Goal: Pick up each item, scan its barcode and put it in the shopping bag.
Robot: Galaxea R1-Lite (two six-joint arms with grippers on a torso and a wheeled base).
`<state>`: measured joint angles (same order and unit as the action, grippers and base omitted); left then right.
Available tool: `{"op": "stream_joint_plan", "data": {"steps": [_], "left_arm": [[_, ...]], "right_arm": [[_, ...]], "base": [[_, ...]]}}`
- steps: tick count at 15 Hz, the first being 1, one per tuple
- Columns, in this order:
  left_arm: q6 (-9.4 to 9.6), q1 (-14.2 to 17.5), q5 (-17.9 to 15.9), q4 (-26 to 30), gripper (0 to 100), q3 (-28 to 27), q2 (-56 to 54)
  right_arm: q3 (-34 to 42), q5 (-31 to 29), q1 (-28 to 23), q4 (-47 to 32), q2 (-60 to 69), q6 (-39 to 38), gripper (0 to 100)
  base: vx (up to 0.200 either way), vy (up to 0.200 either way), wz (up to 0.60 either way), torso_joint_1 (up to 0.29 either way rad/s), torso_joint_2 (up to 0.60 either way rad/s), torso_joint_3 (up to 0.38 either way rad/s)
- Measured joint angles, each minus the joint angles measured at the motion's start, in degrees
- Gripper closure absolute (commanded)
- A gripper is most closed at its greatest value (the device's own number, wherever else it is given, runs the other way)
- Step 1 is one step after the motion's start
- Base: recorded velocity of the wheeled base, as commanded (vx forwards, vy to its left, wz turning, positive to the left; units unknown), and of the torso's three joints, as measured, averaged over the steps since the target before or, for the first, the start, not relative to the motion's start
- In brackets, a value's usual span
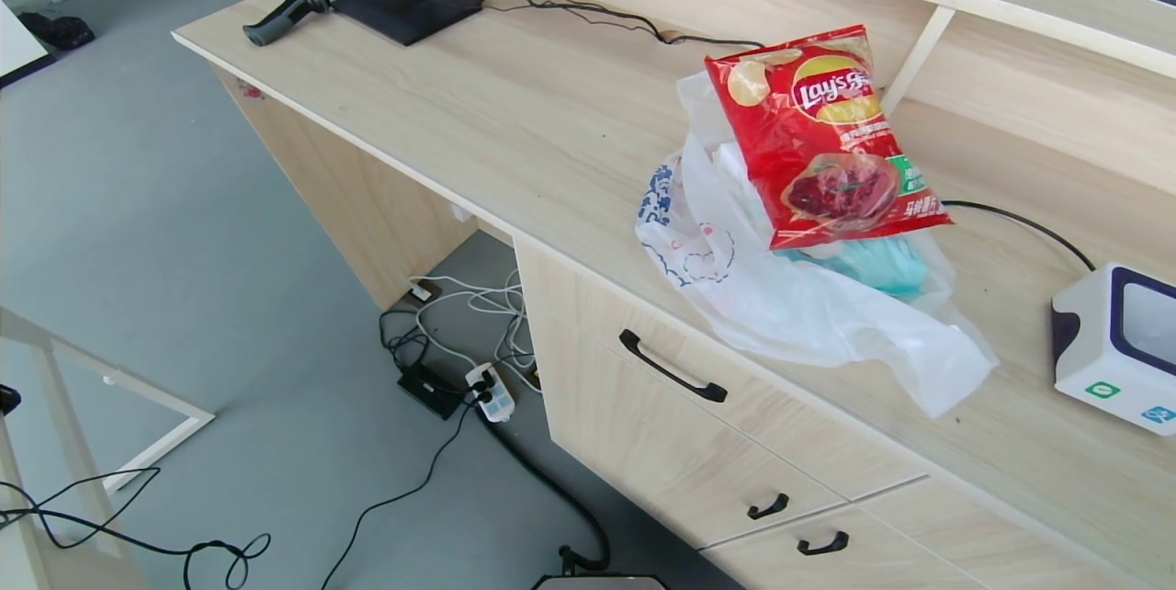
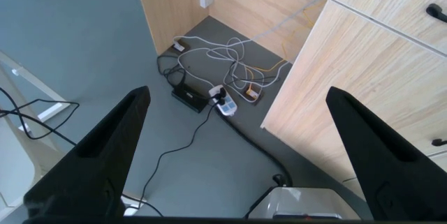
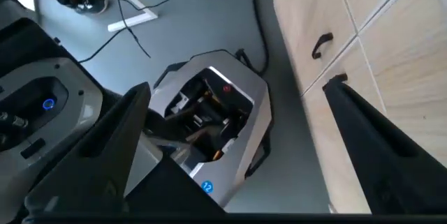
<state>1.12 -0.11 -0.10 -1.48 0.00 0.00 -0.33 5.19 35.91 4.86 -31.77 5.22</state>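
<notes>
Crisp packet (image 1: 822, 135) lies propped on the limp shopping bag (image 1: 781, 305) on the worktop (image 1: 514, 121), not clearly inside, so it may slide out; left hand (image 2: 237, 90) and right hand (image 3: 236, 86) hang wide open and empty beside the drawers (image 1: 680, 425), risking a knock when raised.

We look down between the two black, wedge-shaped fingers (image 2: 105, 154) of the left gripper (image 2: 237, 93), which are spread wide apart. Beneath them we see a grey floor (image 2: 77, 35). A pale wooden cabinet (image 2: 335, 63) with black drawer handles (image 2: 436, 12) stands beside a tangle of white and black cables (image 2: 223, 51), a white power strip (image 2: 225, 101) and a flat black adapter box (image 2: 190, 98).
</notes>
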Motion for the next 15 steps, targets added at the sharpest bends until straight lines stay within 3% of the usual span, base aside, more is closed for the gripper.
{"op": "stream_joint_plan", "data": {"steps": [1, 7, 9, 12, 15], "left_arm": [[0.00, 0.00, 0.00, 0.00, 0, 0.00, 0.00], [0.10, 0.01, 0.00, 0.00, 0, 0.00, 0.00], [0.10, 0.01, 0.00, 0.02, 0, 0.00, 0.00], [-0.01, 0.00, 0.02, 0.00, 0, 0.00, 0.00], [0.10, 0.01, 0.02, 0.00, 0, 0.00, 0.00]], "right_arm": [[-0.16, 0.20, 0.35, -3.61, 2.94, -0.11, 0], [-0.57, -0.57, -1.13, -3.56, 4.12, -4.07, 0], [-0.46, -2.46, -7.63, -3.54, 1.89, -1.23, 0], [-0.46, -4.41, -22.05, -3.61, 2.41, 2.17, 0], [-0.49, -2.93, -34.95, -3.91, 8.53, 2.39, 0]], "base": [[0.000, 0.000, 0.00, 0.000, 0.00, 0.000], [0.000, 0.000, 0.00, 0.000, 0.00, 0.000], [0.000, 0.000, 0.00, 0.000, 0.00, 0.000], [0.000, 0.000, 0.00, 0.000, 0.00, 0.000], [0.000, 0.000, 0.00, 0.000, 0.00, 0.000]]}}
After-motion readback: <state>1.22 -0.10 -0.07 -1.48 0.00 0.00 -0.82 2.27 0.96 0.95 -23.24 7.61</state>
